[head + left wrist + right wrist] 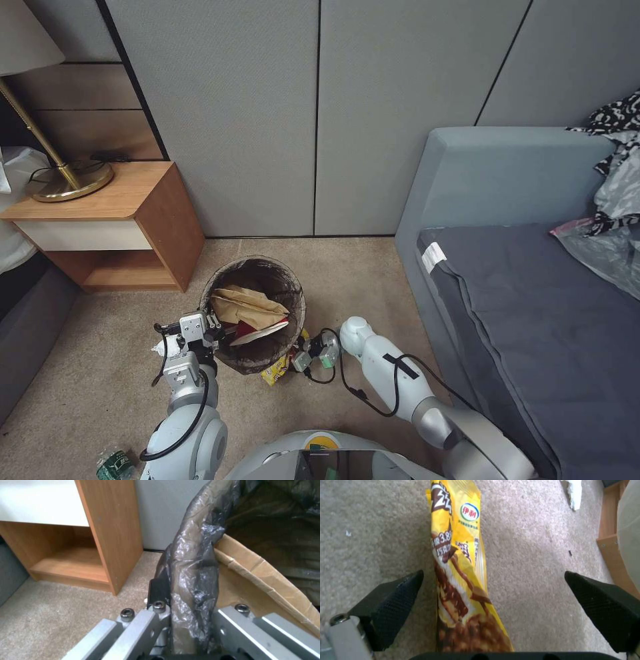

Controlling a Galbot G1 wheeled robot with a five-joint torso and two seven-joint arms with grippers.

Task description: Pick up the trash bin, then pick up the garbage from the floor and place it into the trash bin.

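Note:
The trash bin (257,360), round and lined with a dark bag, is held up off the carpet in front of me. It holds a tan paper bag (245,305) and a red-white wrapper (257,330). My left gripper (212,327) is shut on the bin's bag-covered rim (191,585), with the paper bag (266,580) just inside. My right gripper (303,357) is low beside the bin, open, with one fingertip (403,590) on either side of a yellow snack packet (460,562) lying on the carpet. That packet (273,372) pokes out at the bin's near side.
A white tissue (162,347) lies left of my left wrist, and a green bottle (113,464) sits near my base. A wooden nightstand (107,227) with a brass lamp (67,180) stands at left. A grey sofa (507,280) fills the right.

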